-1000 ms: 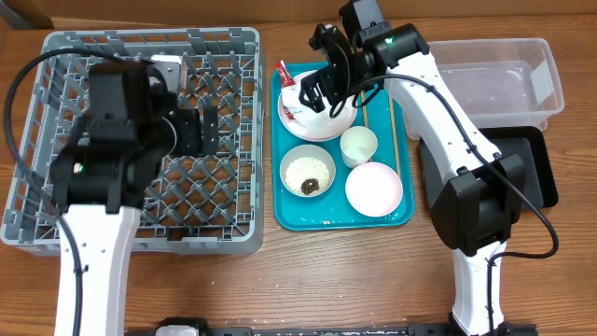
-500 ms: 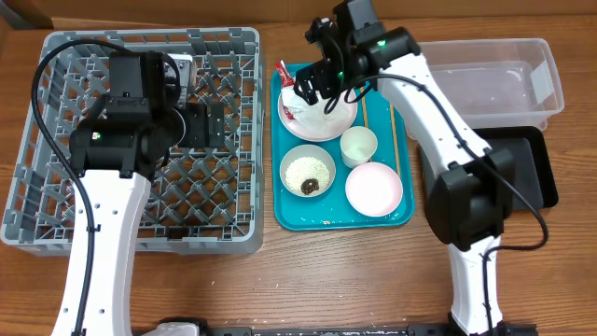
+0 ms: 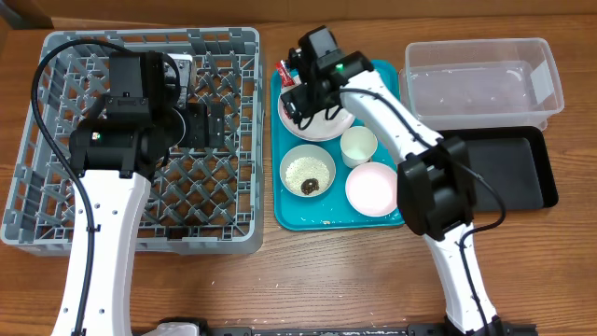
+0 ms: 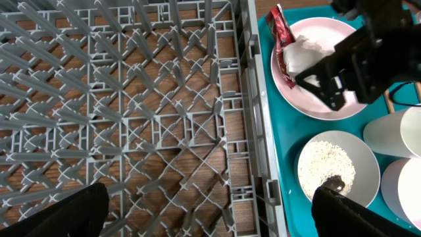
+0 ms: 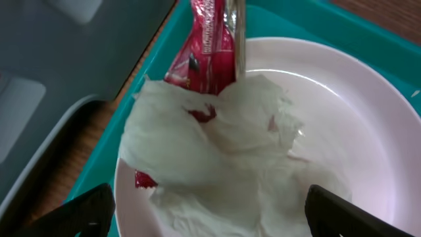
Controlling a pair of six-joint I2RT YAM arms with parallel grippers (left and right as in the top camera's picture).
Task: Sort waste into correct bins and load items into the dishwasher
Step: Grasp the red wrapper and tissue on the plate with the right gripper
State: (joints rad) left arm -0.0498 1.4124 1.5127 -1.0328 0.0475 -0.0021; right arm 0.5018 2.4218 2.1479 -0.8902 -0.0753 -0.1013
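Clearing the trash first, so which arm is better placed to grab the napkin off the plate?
Right. The right end effector hovers open directly over the napkin on the plate; the left end effector is over the dish rack.

My left arm (image 3: 93,252) rises from the near edge on the left, folds at its black upper joints and turns right. The left gripper (image 3: 211,127) points right, its fingers (image 4: 72,210) spread wide with nothing between them. My right arm (image 3: 387,112) comes up from the near right and reaches diagonally to the far middle, its white link slanting left. At its end the wrist tips down, and the right gripper (image 3: 297,99) hangs low, fingers (image 5: 72,214) parted wide, gripping nothing.
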